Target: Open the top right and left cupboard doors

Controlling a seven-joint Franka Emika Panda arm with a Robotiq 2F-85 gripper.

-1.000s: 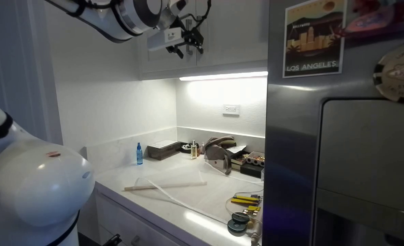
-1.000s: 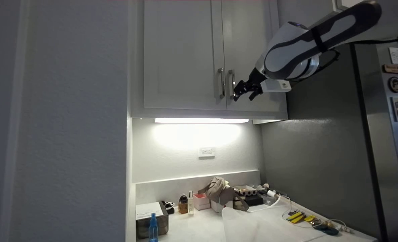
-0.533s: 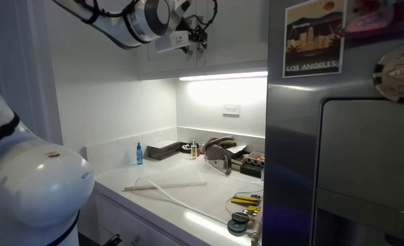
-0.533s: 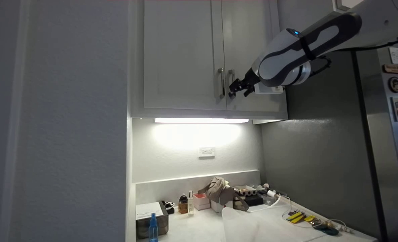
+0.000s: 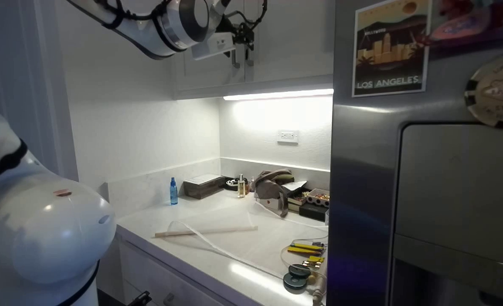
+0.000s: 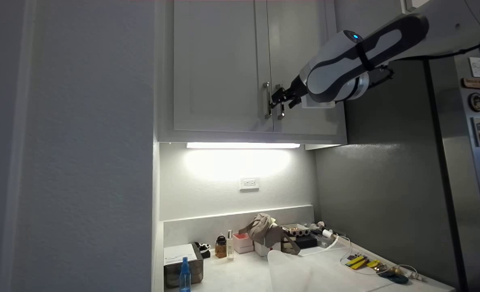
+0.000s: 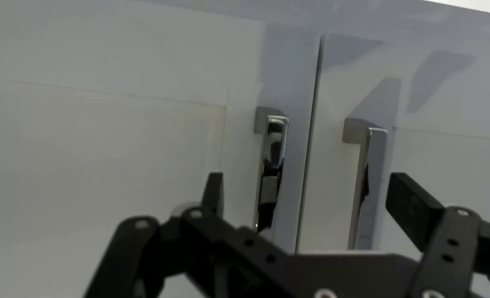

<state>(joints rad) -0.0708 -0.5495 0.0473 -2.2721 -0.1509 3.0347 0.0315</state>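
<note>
Just beside the fridge (image 5: 366, 178), up high, the right cupboard door (image 6: 298, 40) hangs closed; the left cupboard door (image 6: 219, 65) hangs closed too, edge to edge with it and farther from the fridge. The right handle (image 6: 281, 113) and the left handle (image 6: 267, 93), upright and shiny, stand just beside each other where the doors meet, both well apart from the fridge.

The gripper (image 7: 309, 184) is right up in front of those handles, at the edge of the right door that lies away from the fridge. From over here, in an exterior view, its dark body hides the middle of the right handle, leaving the top and bottom to be seen, and its tip on the side away from the fridge overlaps the left handle's edge. Its fingers (image 7: 213, 194) are spread wide. In the wrist view both handles stand in the space between them, with bare door surface showing between each handle and the finger next to it, a wider strip on one side than the other. Part of each handle runs out of sight behind the gripper, so I cannot tell whether it touches either one.
</note>
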